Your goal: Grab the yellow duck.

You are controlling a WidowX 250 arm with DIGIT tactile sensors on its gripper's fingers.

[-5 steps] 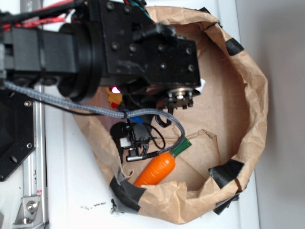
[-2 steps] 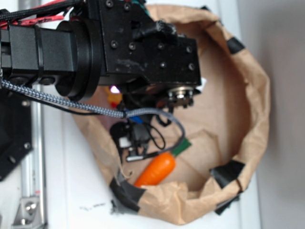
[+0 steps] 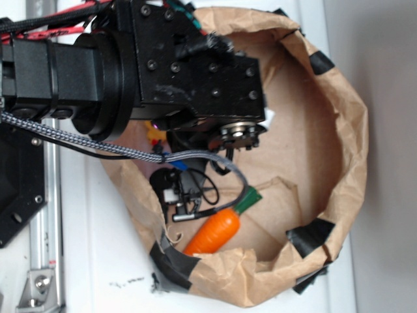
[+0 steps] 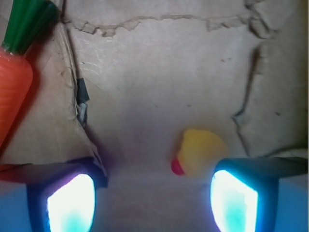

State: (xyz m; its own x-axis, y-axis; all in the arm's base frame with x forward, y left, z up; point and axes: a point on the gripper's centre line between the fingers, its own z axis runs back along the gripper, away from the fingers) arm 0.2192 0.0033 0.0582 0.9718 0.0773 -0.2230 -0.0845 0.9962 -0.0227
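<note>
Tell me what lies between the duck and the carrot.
In the wrist view, only bare brown paper, creased and torn, with a dark tape scrap, separates the yellow duck from the carrot.

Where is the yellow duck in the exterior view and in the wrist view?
Exterior: the yellow duck is a small patch left of centre, mostly hidden under the black arm.
Wrist: lower right of centre, beside the right finger of the tool.
Shared landmark: the orange toy carrot.

Inspector: Duck (image 4: 203,153) is showing yellow, beak red; carrot (image 3: 214,233) is showing orange, top green.
Clerk: Paper bowl (image 3: 345,130) is presenting brown, tape patches black; finger pads (image 4: 71,203) are glowing white-cyan.
</note>
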